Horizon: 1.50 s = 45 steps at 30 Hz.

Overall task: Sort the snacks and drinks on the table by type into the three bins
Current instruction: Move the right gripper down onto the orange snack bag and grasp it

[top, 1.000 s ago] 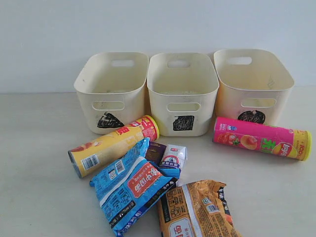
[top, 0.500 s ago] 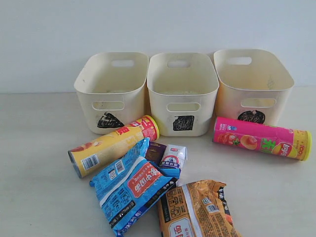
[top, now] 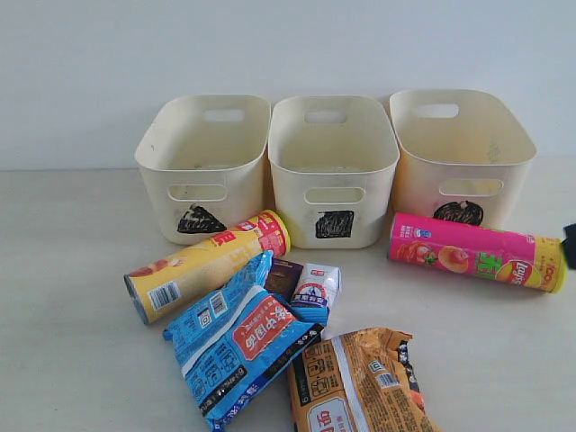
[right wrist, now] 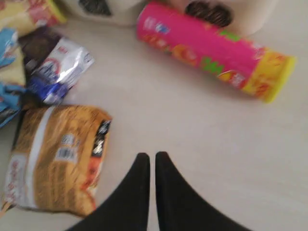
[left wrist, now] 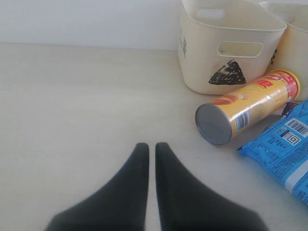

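The right hand (right wrist: 151,155) has just entered the exterior view, as a dark edge beside the yellow end of the long pink chip tube (top: 477,252); a moment ago it was not there. Its fingers are narrow, almost together, and hold nothing. The tube lies on the pale beige worktop (top: 72,270), ahead of the fingertips. I judge that the sorting begins only now, probably with this tube. The left hand (left wrist: 151,144) is also narrow and empty.
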Available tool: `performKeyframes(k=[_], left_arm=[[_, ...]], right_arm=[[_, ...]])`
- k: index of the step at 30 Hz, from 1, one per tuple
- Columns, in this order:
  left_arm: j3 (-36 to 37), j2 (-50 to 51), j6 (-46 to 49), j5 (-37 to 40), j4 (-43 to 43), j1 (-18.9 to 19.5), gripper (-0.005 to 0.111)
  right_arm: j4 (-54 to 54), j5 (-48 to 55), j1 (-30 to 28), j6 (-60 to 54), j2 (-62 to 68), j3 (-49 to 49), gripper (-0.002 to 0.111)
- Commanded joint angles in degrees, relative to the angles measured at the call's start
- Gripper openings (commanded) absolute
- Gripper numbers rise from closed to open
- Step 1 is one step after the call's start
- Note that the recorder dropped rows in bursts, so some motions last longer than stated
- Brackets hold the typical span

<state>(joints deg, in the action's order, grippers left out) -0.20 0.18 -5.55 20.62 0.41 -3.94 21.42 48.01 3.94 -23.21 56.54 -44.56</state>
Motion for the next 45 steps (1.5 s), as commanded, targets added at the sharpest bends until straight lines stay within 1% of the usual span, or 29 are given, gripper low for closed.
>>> performKeyframes(k=[1,6,7,8,10,12,13,14,15,17,18,23,29,32,37,41,45], left_arm=[[0.2,-0.2,-0.5,0.0,0.3,0.2,0.004],[0.2,-0.2,-0.5,0.0,0.3,0.2,0.004],[0.2,-0.2,-0.5,0.0,0.3,0.2,0.004],[0.2,-0.2,-0.5,0.0,0.3,0.2,0.004],[0.2,-0.2,-0.5,0.0,0.3,0.2,0.004],[0.2,-0.2,-0.5,0.0,0.3,0.2,0.004],[0.2,-0.2,-0.5,0.0,0.3,0.2,0.004],[0.2,-0.2,-0.5,0.0,0.3,0.2,0.004],[0.2,-0.2,-0.5,0.0,0.3,0.2,0.004],[0.2,-0.2,-0.5,0.0,0.3,0.2,0.004],[0.2,-0.2,-0.5,0.0,0.3,0.2,0.004],[0.2,-0.2,-0.5,0.0,0.3,0.2,0.004],[0.2,-0.2,-0.5,0.0,0.3,0.2,0.004],[0.2,-0.2,-0.5,0.0,0.3,0.2,0.004],[0.2,-0.2,-0.5,0.0,0.3,0.2,0.004],[0.2,-0.2,-0.5,0.0,0.3,0.2,0.004],[0.2,-0.2,-0.5,0.0,0.3,0.2,0.004]], right_arm=[[11.3,6.1,0.0,-10.6,6.7,-0.7,0.001],[14.7,7.2,0.0,-13.3,14.1,-0.7,0.002],[15.2,6.9,0.0,-13.9,15.5,-0.7,0.004],[15.9,6.6,0.0,-14.6,16.8,-0.7,0.008],[17.4,6.4,0.0,-15.0,19.2,-0.7,0.023],[19.0,6.4,0.0,-15.9,20.9,-0.7,0.043],[20.0,6.4,0.0,-16.3,22.0,-0.7,0.056],[20.5,6.4,0.0,-16.9,22.7,-0.7,0.067],[21.1,6.6,0.0,-17.9,23.7,-0.7,0.080],[22.2,7.6,0.1,-21.0,25.2,-0.7,0.093],[22.9,8.0,0.1,-22.4,26.3,-0.7,0.095],[27.5,6.8,0.1,-24.8,32.8,-0.7,0.096],[28.4,4.6,0.8,-25.4,39.9,-0.7,0.096],[28.7,1.0,4.4,-25.7,42.6,-0.7,0.096],[34.7,-1.3,8.6,-29.7,47.4,-0.7,0.096],[35.3,-2.2,13.0,-30.3,51.5,-0.7,0.096],[35.4,-3.5,17.0,-29.6,52.8,-0.7,0.096]])
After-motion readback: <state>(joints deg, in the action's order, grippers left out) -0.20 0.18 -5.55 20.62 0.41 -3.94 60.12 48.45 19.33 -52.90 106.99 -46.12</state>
